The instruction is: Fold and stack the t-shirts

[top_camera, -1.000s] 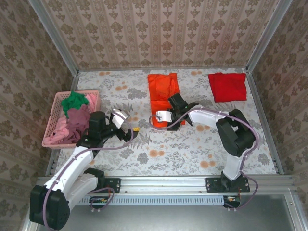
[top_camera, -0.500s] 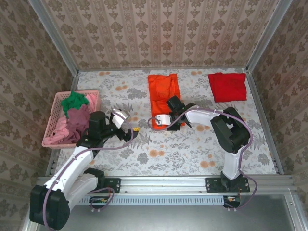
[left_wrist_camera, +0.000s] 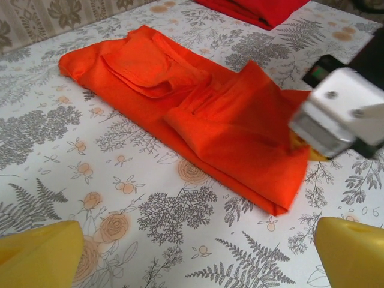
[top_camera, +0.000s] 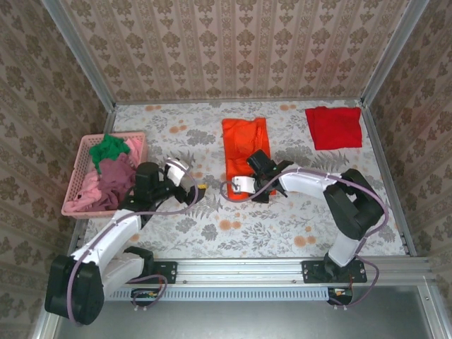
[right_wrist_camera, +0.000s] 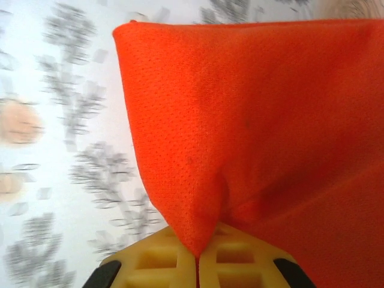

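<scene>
Pinching a thin corner of orange shirt (top_camera: 245, 141) in right tool (right_wrist_camera: 197, 257), left tool (left_wrist_camera: 195, 255) wide; could slip free if tugged

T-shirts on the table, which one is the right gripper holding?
The orange t-shirt in the middle: the right gripper pinches its near edge. The red t-shirt lies folded, untouched, in the far right corner.

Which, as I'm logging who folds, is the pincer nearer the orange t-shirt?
Right. The right pincer is shut on the near edge of the orange t-shirt; the left pincer hangs open to its left, apart from the cloth.
</scene>
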Controlling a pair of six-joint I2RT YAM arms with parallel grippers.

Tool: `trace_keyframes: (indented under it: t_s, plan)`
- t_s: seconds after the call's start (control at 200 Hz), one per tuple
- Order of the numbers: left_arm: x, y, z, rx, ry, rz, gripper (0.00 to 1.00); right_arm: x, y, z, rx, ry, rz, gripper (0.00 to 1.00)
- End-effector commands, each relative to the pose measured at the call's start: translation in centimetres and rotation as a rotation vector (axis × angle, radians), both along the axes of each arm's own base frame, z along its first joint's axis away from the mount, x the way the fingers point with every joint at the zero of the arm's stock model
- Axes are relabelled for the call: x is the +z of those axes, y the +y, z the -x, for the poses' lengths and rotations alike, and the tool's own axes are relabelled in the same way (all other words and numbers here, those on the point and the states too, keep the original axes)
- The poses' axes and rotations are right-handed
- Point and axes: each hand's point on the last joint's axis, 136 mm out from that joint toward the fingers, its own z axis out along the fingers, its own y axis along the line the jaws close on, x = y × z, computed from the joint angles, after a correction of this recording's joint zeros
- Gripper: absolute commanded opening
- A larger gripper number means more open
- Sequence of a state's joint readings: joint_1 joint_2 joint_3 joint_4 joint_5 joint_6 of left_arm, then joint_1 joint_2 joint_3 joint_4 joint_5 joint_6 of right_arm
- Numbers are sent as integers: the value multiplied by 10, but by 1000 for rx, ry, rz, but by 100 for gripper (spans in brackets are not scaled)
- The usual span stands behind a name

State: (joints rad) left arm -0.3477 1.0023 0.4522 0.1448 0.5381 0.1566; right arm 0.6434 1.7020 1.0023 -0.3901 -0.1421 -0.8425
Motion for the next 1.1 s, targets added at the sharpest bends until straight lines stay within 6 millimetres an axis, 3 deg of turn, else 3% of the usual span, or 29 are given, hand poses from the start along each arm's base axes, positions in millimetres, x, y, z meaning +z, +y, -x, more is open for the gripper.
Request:
trace_keyframes:
  t_s: [0.0,0.11,0.21,0.295,0.475,0.71,0.98,1.095]
  plan:
    - [6,-11,-5,-24,-26,37,100,3,-1,24,-35,53,-20,17]
    - [6,-18,-7,-50,-18,33,100,3,-3,12,-64,-18,-5,55]
    - [9,-17,-7,-55,-24,13,100,13,-5,14,-56,-69,-17,62]
    - [8,-12,-4,-45,-40,-14,100,16,-5,25,-34,-87,-31,62]
    - [5,-7,-5,-25,-49,-33,100,5,2,38,31,-62,-2,50]
    - [5,-6,-4,-22,-43,-40,100,-9,15,25,56,-65,16,46]
    - [4,-3,-4,-7,-48,-52,100,-32,3,24,53,-27,100,42]
    - [4,-3,-6,-5,-46,-54,100,-34,-3,15,32,-69,141,28]
